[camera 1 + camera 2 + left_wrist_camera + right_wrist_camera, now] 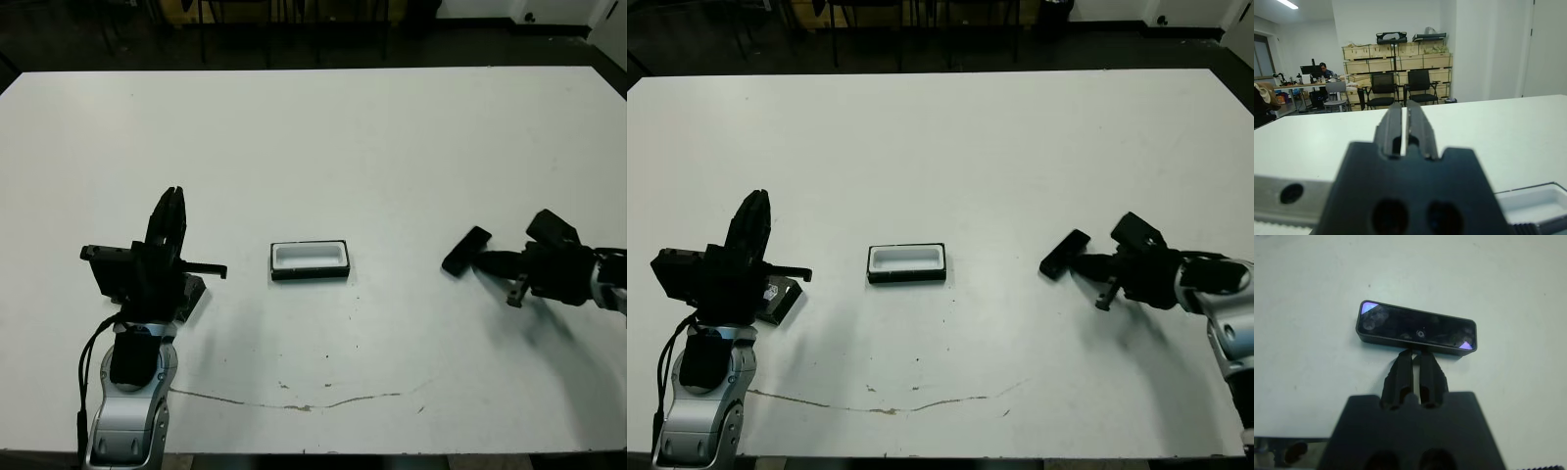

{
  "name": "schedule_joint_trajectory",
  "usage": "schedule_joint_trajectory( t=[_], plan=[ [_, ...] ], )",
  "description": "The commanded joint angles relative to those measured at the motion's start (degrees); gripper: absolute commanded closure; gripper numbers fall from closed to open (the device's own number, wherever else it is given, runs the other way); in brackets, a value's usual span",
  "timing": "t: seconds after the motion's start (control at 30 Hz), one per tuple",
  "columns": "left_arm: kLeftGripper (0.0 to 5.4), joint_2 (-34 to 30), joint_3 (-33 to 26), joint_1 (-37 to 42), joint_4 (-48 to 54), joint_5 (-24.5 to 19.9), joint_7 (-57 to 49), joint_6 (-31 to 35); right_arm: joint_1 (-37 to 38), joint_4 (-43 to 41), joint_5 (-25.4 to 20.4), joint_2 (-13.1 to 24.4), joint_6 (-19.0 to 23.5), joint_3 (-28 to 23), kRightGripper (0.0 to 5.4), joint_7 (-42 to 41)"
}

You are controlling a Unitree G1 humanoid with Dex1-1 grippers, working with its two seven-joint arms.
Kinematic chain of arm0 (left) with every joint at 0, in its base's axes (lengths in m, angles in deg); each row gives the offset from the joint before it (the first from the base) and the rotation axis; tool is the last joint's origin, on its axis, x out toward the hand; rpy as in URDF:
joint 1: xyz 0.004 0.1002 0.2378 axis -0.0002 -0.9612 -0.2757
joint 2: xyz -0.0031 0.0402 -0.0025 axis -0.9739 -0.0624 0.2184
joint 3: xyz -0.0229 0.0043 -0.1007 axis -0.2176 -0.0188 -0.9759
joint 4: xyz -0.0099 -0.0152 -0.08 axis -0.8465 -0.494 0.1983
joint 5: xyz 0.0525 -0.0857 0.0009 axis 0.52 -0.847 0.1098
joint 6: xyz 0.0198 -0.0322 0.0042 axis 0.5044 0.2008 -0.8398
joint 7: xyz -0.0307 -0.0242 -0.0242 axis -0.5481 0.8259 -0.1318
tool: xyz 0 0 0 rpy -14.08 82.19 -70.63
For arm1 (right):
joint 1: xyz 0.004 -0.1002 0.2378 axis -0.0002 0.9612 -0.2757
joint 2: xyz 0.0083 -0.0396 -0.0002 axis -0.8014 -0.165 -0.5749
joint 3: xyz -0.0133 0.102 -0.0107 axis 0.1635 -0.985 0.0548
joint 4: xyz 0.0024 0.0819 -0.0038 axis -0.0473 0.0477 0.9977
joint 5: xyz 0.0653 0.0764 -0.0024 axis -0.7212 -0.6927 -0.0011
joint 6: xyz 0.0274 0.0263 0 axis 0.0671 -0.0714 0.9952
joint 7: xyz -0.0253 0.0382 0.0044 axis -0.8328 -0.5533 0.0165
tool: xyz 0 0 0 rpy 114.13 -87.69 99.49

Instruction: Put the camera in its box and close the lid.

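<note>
Black and glossy, the camera point(1417, 329) lies flat on the white table point(323, 147) right at the tips of my right gripper point(1417, 355), whose fingers are pinched together with nothing between them, just touching or nearly touching its long side. It's a slim bar with a small lens dot mid-face and purple glints at the corners. Well off to my left sits the box point(310, 260), open, white lining up; my left gripper point(172, 208) points upward, fingers near-closed, empty.
</note>
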Motion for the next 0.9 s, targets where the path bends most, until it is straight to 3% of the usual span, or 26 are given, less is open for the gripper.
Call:
schedule_joint_trajectory(
  t=[0.03, 0.43, 0.77, 0.9],
  plan=[
    [5.39, -0.1, 0.0, -1.2, -0.9, 0.0, 0.0, -0.1, -1.2, 3.5, 1.9, -1.7, -1.7, 1.7, 5.4, -0.4],
    [5.39, -0.1, -0.1, -1.5, -0.7, 0.1, -0.2, 0.2, -6.5, 9.6, 4.7, -3.6, -5.0, 3.5, 5.4, -0.7],
    [5.39, -0.3, -0.2, -1.3, -0.8, 0.4, -0.2, 0.1, -8.1, 11.9, 5.5, -3.7, -4.6, 3.4, 5.4, -1.3],
    [5.39, -0.2, -0.2, -1.3, -0.8, 0.0, 0.0, 0.2, -9.0, 14.4, 6.0, -4.1, -7.3, 3.4, 5.4, -1.2]
  ],
)
